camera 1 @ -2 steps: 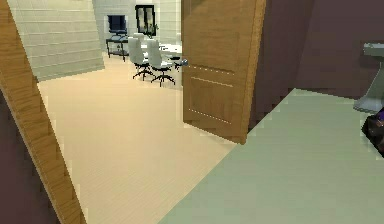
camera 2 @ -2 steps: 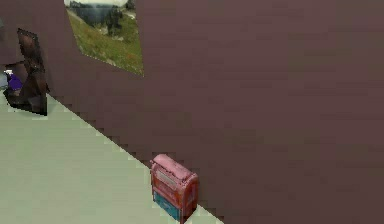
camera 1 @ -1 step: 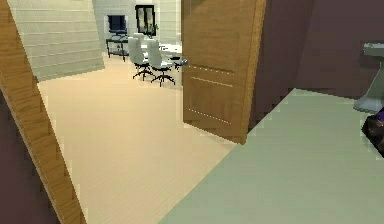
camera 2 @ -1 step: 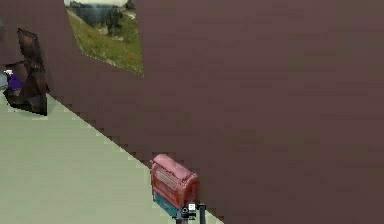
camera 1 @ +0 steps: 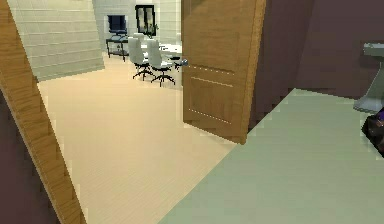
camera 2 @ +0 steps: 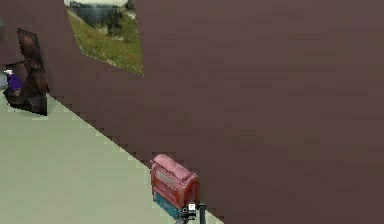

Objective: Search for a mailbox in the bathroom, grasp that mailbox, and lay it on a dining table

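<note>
Grasp step in hand. Red mailbox (camera 2: 173, 182) on the floor (camera 2: 60, 170) against the dark wall, gripper (camera 2: 188, 212) close by it. Fingers: cannot tell their state, nor whether anything is held. Next: lift mailbox clear, then exit by the wooden door (camera 1: 222, 65).

Bright, even light falls on the tan floor (camera 1: 110, 130) and pale far wall (camera 1: 65, 40) beyond the wooden door (camera 1: 222, 65). Nearer, the purple wall (camera 2: 260, 90) sits dim and flat above an evenly lit green floor (camera 2: 60, 170). The door frame (camera 1: 28, 120) leans at the forward view's left edge, a lens effect.
</note>
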